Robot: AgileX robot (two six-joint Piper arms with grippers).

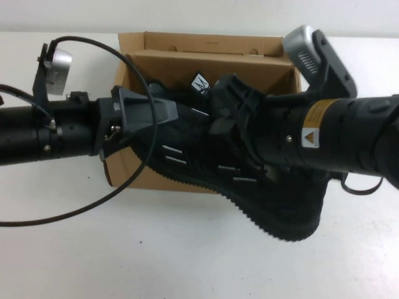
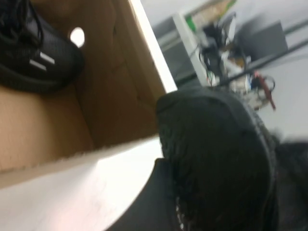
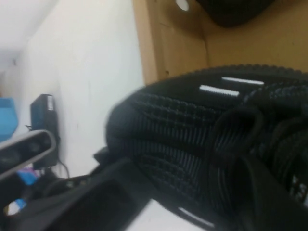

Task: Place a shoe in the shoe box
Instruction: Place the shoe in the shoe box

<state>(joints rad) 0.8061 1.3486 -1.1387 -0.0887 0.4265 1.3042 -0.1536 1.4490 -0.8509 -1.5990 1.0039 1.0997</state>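
2 arms: only the right grips the shoe [image 1: 249, 180], held over the shoe box's [image 1: 187, 59] near wall.
Left tool [image 1: 146, 112]: open at the shoe's toe end.
Right tool [image 1: 234, 109]: pinching the shoe near its collar.
Step advice: lift level, clear the near wall, lower both ends together.
Left wrist view: its mate [image 2: 33, 53] already lies inside the box.
High view: sole overhangs the tabletop [image 1: 156, 249].

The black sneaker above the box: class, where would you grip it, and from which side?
Grip the sneaker at toe and heel, from its two ends, with the left gripper and right gripper: it is long, lying across the shoe box.
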